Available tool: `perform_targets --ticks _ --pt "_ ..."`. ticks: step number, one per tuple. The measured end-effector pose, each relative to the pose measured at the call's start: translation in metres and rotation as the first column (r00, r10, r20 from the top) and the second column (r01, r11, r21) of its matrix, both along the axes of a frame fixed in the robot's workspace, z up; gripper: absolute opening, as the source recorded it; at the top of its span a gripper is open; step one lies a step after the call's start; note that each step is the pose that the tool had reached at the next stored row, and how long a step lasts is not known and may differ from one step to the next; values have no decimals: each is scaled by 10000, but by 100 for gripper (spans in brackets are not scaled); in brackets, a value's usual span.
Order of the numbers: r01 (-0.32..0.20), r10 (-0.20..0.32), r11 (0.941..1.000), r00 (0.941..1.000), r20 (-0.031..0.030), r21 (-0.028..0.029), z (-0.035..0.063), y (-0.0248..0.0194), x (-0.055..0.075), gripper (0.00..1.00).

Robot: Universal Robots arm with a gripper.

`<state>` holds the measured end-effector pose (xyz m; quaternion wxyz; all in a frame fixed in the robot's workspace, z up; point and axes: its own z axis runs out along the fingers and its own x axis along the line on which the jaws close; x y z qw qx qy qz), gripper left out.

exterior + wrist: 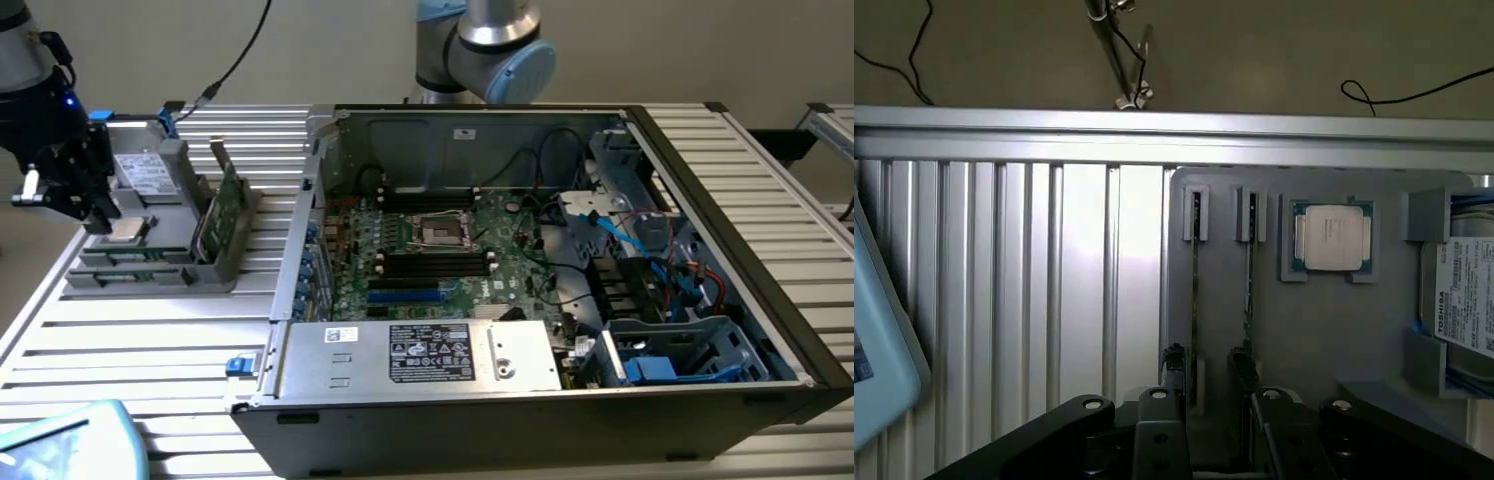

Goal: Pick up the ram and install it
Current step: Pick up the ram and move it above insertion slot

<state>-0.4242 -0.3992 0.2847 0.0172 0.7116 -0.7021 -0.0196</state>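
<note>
- The black two-fingered gripper (96, 207) (1208, 368) is seen over the grey plastic parts holder (134, 275) (1304, 340); its jaws are parted midway and nothing is gripped.
- Two long, thin green ram sticks (224, 208) (1194, 285) are stood on edge in the holder's slots, near a square silver processor chip (127, 229) (1332, 238).
- The opened black computer case (400, 130) is set at the exterior view's right.

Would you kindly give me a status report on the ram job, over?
End effector open, holding nothing. Ram upright in gray holder, not yet picked. Processor chip sits beside it.
</note>
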Motion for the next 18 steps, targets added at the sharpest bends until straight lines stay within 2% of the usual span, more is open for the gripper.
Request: perform_targets --ticks 18 --pt "-187 187 9998 9998 0 0 -328 -9 25 31"
